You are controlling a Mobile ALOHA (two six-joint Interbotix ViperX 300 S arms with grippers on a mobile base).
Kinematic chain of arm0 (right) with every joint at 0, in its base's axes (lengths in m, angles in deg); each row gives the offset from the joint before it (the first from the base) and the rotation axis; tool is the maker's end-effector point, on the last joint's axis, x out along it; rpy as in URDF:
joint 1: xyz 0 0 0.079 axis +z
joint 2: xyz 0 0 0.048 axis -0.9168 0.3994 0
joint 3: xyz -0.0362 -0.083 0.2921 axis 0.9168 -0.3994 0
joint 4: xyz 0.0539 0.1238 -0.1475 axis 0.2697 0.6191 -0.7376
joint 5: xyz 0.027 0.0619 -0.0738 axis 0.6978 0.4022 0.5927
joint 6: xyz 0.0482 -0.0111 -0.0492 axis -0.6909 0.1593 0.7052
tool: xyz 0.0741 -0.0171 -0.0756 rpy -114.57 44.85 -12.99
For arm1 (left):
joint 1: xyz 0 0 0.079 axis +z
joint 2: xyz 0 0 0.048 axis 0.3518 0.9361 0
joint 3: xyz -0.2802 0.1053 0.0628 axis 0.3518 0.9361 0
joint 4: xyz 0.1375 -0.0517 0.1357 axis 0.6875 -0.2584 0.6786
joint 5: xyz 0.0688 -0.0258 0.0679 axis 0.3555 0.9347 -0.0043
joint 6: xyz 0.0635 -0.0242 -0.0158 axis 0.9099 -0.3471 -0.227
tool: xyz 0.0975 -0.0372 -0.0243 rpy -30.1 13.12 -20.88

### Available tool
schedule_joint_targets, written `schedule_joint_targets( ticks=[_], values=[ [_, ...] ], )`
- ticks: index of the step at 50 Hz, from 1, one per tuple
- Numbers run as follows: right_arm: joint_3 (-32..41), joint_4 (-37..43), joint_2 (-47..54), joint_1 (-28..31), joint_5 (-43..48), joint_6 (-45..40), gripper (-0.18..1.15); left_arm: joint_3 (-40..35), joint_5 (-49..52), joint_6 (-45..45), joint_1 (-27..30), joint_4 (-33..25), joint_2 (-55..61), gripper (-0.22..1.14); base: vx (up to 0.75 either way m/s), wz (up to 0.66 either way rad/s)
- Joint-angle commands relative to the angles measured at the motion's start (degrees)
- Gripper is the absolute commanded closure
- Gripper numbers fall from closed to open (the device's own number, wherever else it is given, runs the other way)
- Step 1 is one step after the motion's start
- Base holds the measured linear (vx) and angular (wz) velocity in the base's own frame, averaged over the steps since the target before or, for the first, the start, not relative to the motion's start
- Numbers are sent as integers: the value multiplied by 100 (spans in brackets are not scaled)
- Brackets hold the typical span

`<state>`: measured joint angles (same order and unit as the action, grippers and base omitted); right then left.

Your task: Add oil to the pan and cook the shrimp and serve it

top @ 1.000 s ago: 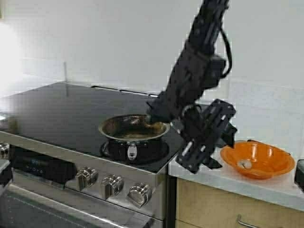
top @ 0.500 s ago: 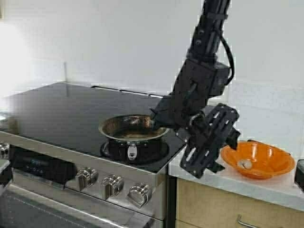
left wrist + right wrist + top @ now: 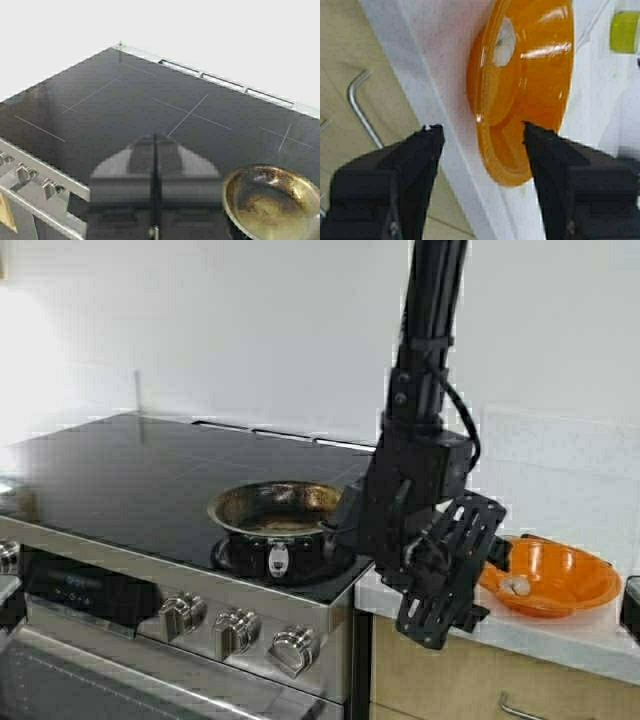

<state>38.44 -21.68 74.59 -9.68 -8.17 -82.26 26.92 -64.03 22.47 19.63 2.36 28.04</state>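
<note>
High view takes in the black glass stove (image 3: 120, 465) filling the left and middle, its front edge lined with silver knobs (image 3: 235, 628). To the stove's right runs a pale counter (image 3: 560, 632) above a wooden cabinet (image 3: 450, 680) with a metal handle (image 3: 360, 107). The right arm (image 3: 425, 410) drops from above and stands across the seam where stove meets counter, blocking part of the stove's right front corner and the near left rim of the orange bowl (image 3: 565, 575). The right gripper (image 3: 445, 575) hangs at the stove's right edge, over the counter front; in the right wrist view its two black fingers (image 3: 420, 150) are spread wide apart with nothing between them, framing the counter edge and the bowl. The pan (image 3: 282, 508) sits on the stove's front right burner, just left of the arm, its inside browned and shiny, its short handle (image 3: 278, 558) pointing toward the knobs. The bowl rests on the counter, right of the stove and apart from the pan. One pale shrimp (image 3: 516, 586) lies inside the bowl near its left side. The left gripper (image 3: 154, 190) shows only in its own wrist view, above the stove beside the pan, fingers pressed together and empty.
</note>
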Motion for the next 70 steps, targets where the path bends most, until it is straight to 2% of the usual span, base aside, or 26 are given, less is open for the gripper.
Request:
schedule_joint_targets(
  ticks=[1,9,27,32,39,43,50,70],
  values=[
    [-9,-149,-44,-404,-114,-35,11,-53,-35,0,9,-9,26,89,0,0],
    [9,-466,-26,-729,-105,-35,11,-44,-35,-9,9,0,26,89,0,0],
    [193,-563,229,-765,141,-44,16,-44,-35,0,9,-9,26,89,0,0],
    [193,-545,255,-765,149,-44,34,-35,-35,0,9,-9,26,89,0,0],
    [176,-519,237,-765,132,-26,84,-35,-35,-9,9,-9,26,89,0,0],
    [185,-413,229,-765,9,0,101,-35,-35,-9,9,-9,26,89,0,0],
    [149,-387,149,-756,-167,44,90,-35,-35,-9,9,-9,26,89,0,0],
    [123,-272,-1389,-404,-211,527,91,-44,-18,-9,9,-9,26,89,0,0]
  ],
)
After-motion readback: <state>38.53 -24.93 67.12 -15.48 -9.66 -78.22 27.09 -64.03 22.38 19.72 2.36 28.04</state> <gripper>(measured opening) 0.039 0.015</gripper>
